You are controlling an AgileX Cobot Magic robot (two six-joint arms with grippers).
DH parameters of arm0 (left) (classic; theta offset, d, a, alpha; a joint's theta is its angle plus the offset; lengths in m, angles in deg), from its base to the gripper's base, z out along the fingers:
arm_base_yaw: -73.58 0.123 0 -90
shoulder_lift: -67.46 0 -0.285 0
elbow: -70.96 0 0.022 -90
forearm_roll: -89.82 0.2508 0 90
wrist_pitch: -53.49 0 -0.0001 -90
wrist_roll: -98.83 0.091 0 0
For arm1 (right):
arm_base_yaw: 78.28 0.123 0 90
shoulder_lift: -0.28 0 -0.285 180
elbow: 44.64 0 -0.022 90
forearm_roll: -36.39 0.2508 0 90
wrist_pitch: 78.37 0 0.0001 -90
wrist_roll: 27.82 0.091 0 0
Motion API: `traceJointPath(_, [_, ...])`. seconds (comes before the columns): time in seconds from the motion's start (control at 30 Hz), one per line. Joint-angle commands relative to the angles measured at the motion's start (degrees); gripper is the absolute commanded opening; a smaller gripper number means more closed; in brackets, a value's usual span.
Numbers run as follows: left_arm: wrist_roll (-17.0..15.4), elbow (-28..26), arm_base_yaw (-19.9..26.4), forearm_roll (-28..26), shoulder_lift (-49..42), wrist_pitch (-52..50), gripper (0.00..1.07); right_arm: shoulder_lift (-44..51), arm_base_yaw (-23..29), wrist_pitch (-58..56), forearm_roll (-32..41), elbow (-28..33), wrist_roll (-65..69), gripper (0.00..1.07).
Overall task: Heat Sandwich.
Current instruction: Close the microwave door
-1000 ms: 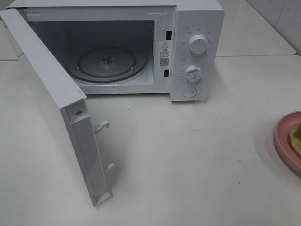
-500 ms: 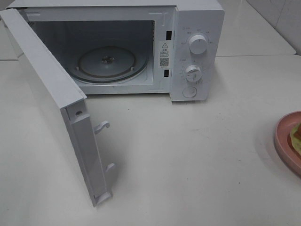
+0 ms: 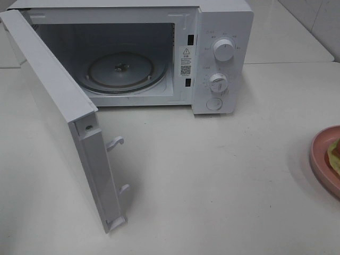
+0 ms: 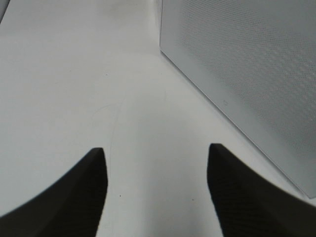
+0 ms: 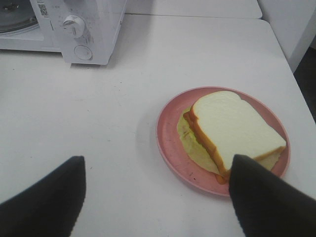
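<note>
The sandwich (image 5: 234, 126), white bread with a tan crust and pale green-yellow filling, lies on a round pink plate (image 5: 170, 140). My right gripper (image 5: 157, 159) hangs open just short of it, one finger over the plate's near rim in the right wrist view, nothing between the fingers. In the high view only the plate (image 3: 320, 154) and a sliver of sandwich (image 3: 334, 154) show at the right edge, and neither arm appears. My left gripper (image 4: 157, 149) is open over bare table beside the outer face of the microwave door (image 4: 247, 64).
The white microwave (image 3: 228, 26) stands at the back with its door (image 3: 53, 101) swung wide toward the front left. Its glass turntable (image 3: 119, 71) is bare. Two knobs and a button sit on its right panel. White table stretches between microwave and plate.
</note>
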Motion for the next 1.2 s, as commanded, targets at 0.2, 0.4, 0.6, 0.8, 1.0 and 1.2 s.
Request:
traceJointPath(0.2, [-0.3, -0.3, -0.1, -0.1, 9.7, -10.2, 0.11, 1.6, -0.5, 0.8, -0.1, 0.0, -0.6, 0.75])
traceJointPath(0.4, [0.1, 3.7, -0.1, -0.2, 17.1, -26.2, 0.0, 1.6, -0.5, 0.8, -0.1, 0.0, -0.6, 0.75])
traceJointPath(0.6, [0.2, 9.3, -0.1, -0.3, 21.9, -44.1, 0.0, 1.6, -0.5, 0.8, -0.1, 0.0, -0.6, 0.75])
traceJointPath(0.8, [0.1, 14.0, -0.1, -0.3, 28.1, -63.4, 0.0, 1.6, -0.5, 0.8, -0.1, 0.0, -0.6, 0.75])
traceJointPath(1.0, [-1.3, 15.4, -0.1, 1.5, 35.1, -76.9, 0.0, 1.6, -0.5, 0.8, -0.1, 0.0, -0.6, 0.75])
traceJointPath(1.2, [-6.4, 15.4, -0.1, 14.0, 45.7, -88.4, 0.0, 1.6, -0.5, 0.8, -0.1, 0.0, -0.6, 0.75])
